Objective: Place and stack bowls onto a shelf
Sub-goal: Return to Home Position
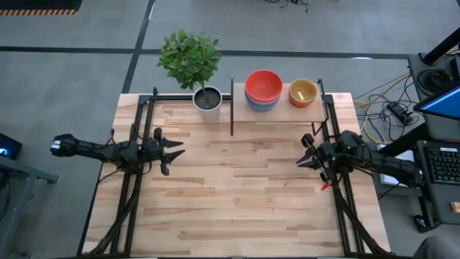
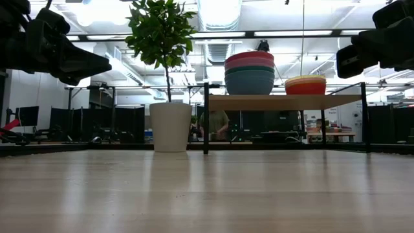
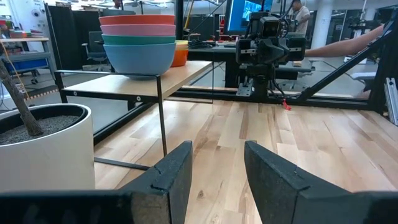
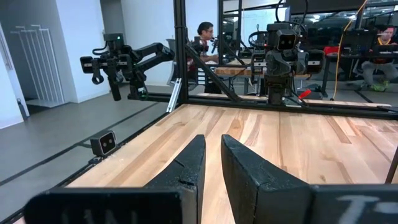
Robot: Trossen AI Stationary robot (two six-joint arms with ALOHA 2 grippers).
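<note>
Two stacks of bowls sit on the shelf (image 1: 287,106) at the table's far edge. The large stack (image 1: 264,88) reads red, pink, teal and blue from top to bottom in the left wrist view (image 3: 138,43). Right of it is a small stack (image 1: 302,92) showing orange and yellow (image 2: 306,85). No lime green or purple bowl shows. My left gripper (image 1: 176,151) hovers open over the table's left side. My right gripper (image 1: 302,160) hovers over the right side, its fingers a narrow gap apart (image 4: 213,162). Both are empty and far from the bowls.
A white pot (image 1: 208,99) with a leafy plant stands just left of the shelf, close to its black post (image 1: 231,108). Black frame rails run along the table's left (image 1: 136,165) and right (image 1: 338,187) sides. Bare planks (image 1: 237,187) lie between the arms.
</note>
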